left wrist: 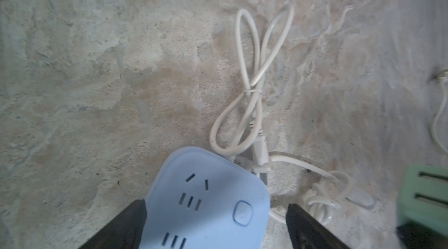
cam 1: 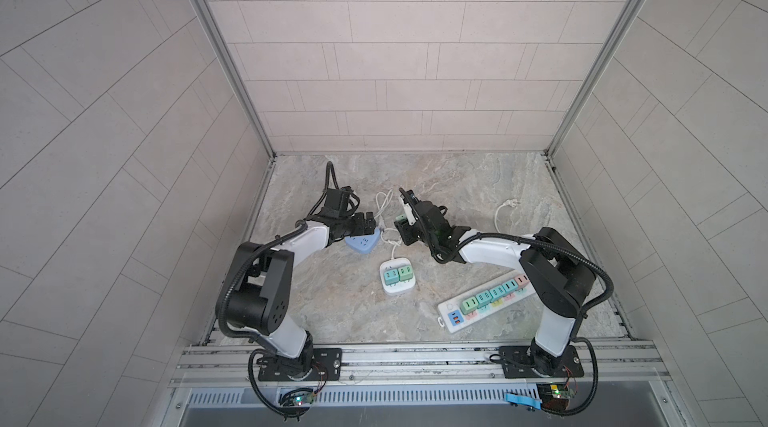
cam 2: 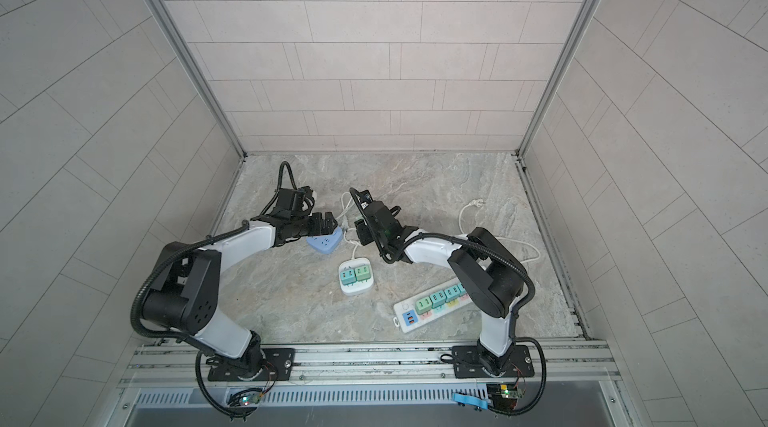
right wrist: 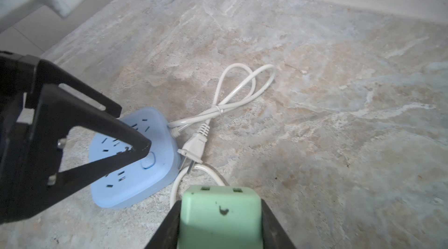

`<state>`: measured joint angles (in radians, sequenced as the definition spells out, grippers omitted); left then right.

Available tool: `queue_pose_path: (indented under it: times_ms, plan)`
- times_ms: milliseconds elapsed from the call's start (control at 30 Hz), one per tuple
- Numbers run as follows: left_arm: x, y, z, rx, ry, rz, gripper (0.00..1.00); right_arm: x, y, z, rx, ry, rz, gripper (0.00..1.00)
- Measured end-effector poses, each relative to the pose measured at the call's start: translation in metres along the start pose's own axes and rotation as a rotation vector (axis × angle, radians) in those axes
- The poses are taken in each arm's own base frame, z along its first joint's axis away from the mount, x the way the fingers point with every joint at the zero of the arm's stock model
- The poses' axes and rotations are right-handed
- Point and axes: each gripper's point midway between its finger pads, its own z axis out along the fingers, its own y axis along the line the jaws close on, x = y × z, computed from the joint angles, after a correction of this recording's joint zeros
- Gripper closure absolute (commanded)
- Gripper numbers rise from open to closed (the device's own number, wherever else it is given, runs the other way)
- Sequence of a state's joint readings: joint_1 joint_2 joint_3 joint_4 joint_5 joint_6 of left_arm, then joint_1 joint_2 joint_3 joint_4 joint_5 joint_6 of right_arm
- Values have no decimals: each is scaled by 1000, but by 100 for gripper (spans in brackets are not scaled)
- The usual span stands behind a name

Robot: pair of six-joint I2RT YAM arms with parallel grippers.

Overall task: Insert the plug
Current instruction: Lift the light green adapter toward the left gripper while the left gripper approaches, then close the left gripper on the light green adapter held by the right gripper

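The right gripper (right wrist: 219, 226) is clamped on the green plug (right wrist: 219, 207), a matte mint plastic block with rounded corners and a dark scuff on its face. The black fingers press both of its flanks. The plug is held off the tabletop (cam 1: 457, 180), just beside the blue socket hub (cam 1: 362, 243) and not touching it.

The hub is a smooth, pale-blue, rounded-triangular body lying flat. Its top face has slotted outlets and one oval push-button. The left gripper (left wrist: 215, 211) stands wide, with its black wedge-shaped fingers on either side of the hub. Contact cannot be determined.

A glossy white cord (left wrist: 252, 66), looped and tied at the middle, lies beside the hub. The tabletop has a mottled grey-beige stone pattern. Nearer the arm bases lie a white square socket block (cam 1: 397, 290) carrying two green adapters (cam 1: 399, 275) and a long white power strip (cam 1: 451, 312).
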<state>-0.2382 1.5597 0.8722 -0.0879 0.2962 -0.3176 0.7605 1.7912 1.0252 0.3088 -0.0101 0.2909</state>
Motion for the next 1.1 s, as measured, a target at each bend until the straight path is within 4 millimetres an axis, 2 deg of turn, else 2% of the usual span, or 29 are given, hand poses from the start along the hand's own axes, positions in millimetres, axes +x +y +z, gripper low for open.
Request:
queue_pose_path:
  times_ms: [133,300,433,533,667,800,867,967,1100]
  plan:
    - [-18,-15,-32,33,-77,20,3,-13,17,-17,-62,-88,-46,81]
    - [-38,-34,-95,69,-221,44,7,-27,35,-39,-123,-201,-106,85]
    - [-44,-48,-146,116,-346,54,10,-26,54,-46,-152,-254,-175,88]
    - [-39,-59,-171,159,-380,57,14,-20,75,-55,-191,-297,-244,89]
    - [-15,-83,-183,210,-351,106,14,-14,91,-71,-226,-354,-330,92]
    - [17,-107,-185,259,-279,176,14,-23,90,-88,-219,-421,-383,93]
    - [28,-110,-183,265,-257,190,15,-27,88,-97,-214,-456,-403,93]
    - [41,-109,-180,265,-225,194,21,-25,86,-107,-211,-486,-429,93]
    - [46,-115,-184,297,-215,194,25,-15,83,-110,-210,-487,-470,93]
